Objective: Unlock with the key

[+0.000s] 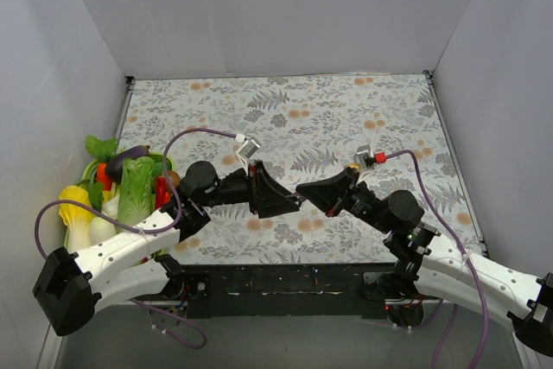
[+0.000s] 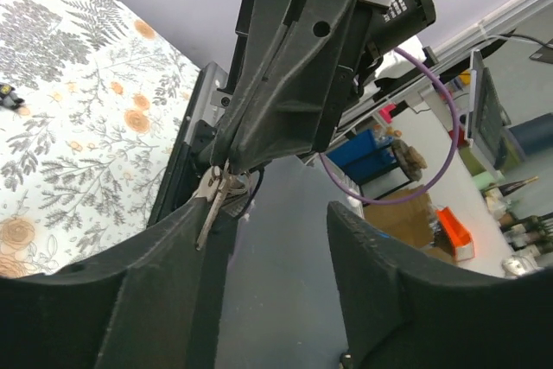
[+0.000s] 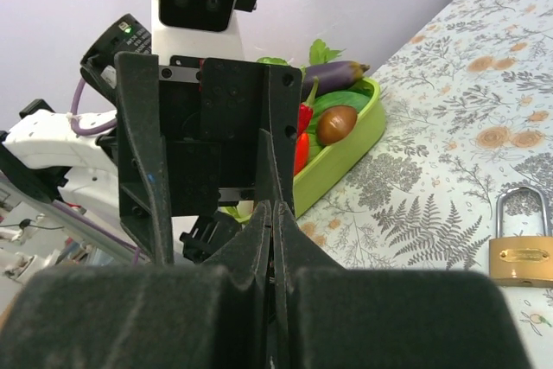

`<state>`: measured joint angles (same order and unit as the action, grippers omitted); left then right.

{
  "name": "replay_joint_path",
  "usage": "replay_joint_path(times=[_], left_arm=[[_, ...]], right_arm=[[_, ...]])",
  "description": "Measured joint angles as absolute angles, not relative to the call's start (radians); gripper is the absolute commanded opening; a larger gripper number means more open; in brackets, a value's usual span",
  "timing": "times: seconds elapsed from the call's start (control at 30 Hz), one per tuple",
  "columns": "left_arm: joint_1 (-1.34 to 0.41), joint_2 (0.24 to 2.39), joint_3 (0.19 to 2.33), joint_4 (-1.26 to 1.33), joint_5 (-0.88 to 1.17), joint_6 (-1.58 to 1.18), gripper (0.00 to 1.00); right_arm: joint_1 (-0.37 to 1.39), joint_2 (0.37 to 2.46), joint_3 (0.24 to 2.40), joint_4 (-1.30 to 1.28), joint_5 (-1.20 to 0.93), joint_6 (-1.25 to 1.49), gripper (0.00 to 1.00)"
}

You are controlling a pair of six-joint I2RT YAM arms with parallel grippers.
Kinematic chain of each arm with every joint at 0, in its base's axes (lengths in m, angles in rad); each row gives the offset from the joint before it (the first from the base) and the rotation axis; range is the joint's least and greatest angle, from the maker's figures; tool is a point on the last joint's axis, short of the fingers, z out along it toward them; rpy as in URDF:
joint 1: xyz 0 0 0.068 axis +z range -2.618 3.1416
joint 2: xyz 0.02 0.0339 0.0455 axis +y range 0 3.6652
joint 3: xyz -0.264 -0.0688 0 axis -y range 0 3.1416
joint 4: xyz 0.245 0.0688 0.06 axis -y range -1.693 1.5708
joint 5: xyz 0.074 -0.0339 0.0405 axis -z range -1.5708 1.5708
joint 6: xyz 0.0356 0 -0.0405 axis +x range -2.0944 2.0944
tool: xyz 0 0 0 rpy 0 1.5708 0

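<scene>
- Your right gripper (image 3: 274, 222) fills the bottom of its own wrist view, its two fingers pressed together with no gap between them.
- From the left wrist camera you can see what it is clamped on. The key (image 2: 210, 209) and its ring hang from that tip, blade pointing down, held in the air above the table (image 1: 285, 110).
- Your left gripper (image 2: 268, 231) meets it tip to tip with jaws apart, one of its fingers (image 2: 130, 300) on either side of the key. The blade lies right against the inner edge of one finger, and the other finger stands clear of it.
- Look for the padlock (image 3: 521, 248) in the right wrist view. It lies flat on the table with its shackle apparently seated in the body, well apart from both grippers and touched by neither.
- On the left side of the table, the green basket (image 3: 346, 157) of vegetables plays no part.
- My judgement of progress: you have the key off the table, and this looks like a hand-over or re-grip between the arms that is not yet completed.
- You have most of the task left: secure the key, carry it to the padlock, seat the blade, turn it and free the shackle. You cannot see the keyhole from any view.
</scene>
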<state>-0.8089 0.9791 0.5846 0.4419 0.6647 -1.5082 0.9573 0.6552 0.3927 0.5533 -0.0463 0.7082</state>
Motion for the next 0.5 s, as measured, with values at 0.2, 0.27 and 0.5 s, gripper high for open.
replay_joint_path(times=[0.2,0.27,0.5], left_arm=[[-0.807,0.994,0.589,0.447,0.703,-1.516,0.32],[-0.807,0.994,0.589,0.445,0.707,-1.516,0.23],[-0.805,0.986,0.589,0.417,0.694,-1.506,0.00]], right_arm=[[0.953,0.663,0.393,0.580,-0.071,0.731,0.01],[0.951,0.663,0.393,0.589,-0.076,0.737,0.01],[0.942,0.670,0.393,0.620,-0.101,0.757,0.01]])
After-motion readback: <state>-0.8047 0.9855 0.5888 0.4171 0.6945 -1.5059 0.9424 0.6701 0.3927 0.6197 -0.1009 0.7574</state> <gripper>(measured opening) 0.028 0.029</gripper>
